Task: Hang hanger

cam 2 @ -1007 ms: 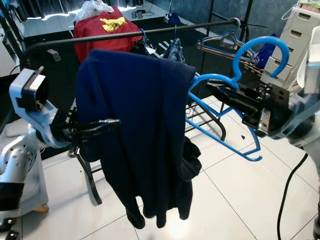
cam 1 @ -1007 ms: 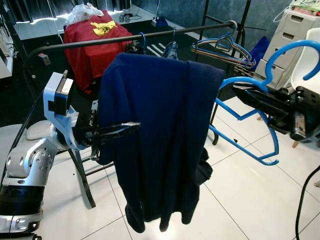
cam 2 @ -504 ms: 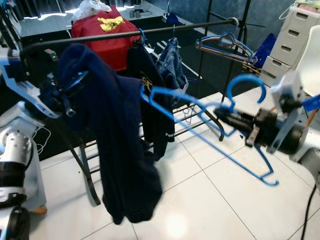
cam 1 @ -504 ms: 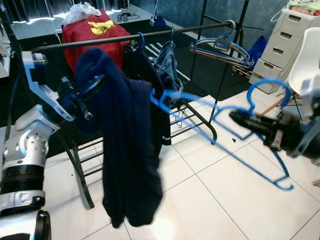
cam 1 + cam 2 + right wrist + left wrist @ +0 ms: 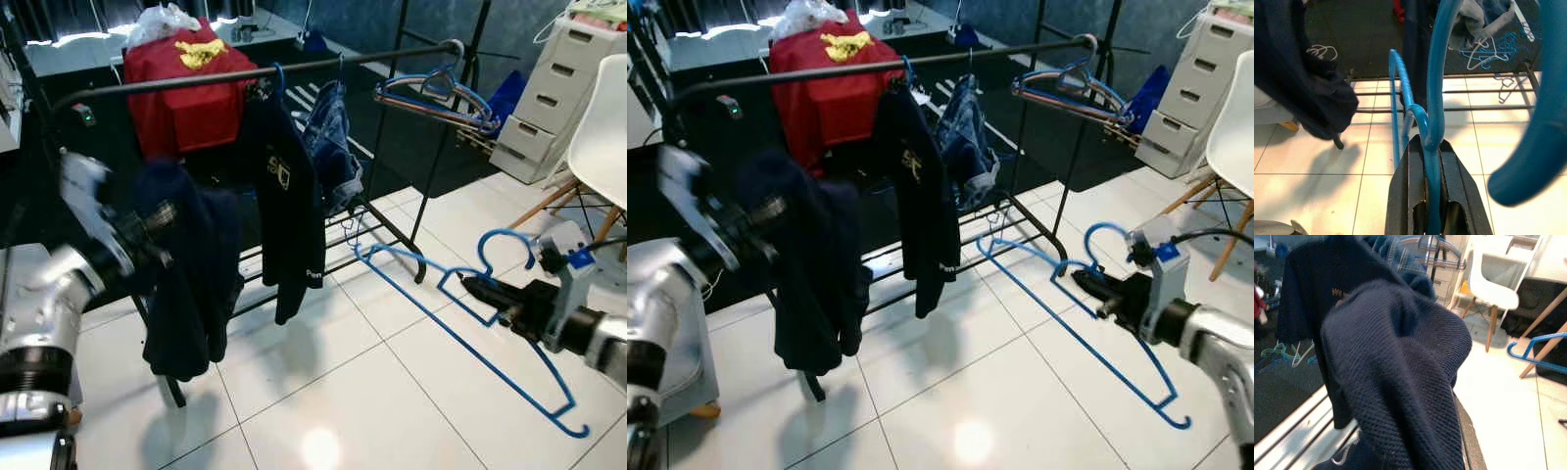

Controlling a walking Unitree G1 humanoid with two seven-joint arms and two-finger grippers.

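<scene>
A blue plastic hanger (image 5: pixel 505 236) is held low over the floor tiles at the right, its long bar slanting down towards me. My right gripper (image 5: pixel 482 288) is shut on it just below the hook; in the right wrist view the black fingers (image 5: pixel 1400 186) pinch the blue neck (image 5: pixel 1434 78). At the left, my left gripper (image 5: pixel 157 221) is blurred and shut on a navy sweater (image 5: pixel 184 284), which hangs limp in front of the rack. The sweater (image 5: pixel 1396 377) lies close before the left wrist camera. The black clothes rail (image 5: pixel 245 75) runs across above both grippers.
On the rail hang a black T-shirt (image 5: pixel 284 191), jeans (image 5: pixel 329 147) and several bare hangers (image 5: pixel 431 96) at its right end. A red cloth (image 5: pixel 186 83) lies behind. A drawer unit (image 5: pixel 549 93) and a white chair (image 5: pixel 602 127) stand at the right.
Both arms have dropped and drawn apart. The sweater has come away from the hanger and moved left and down with the left gripper. The hanger has gone down to the right.
</scene>
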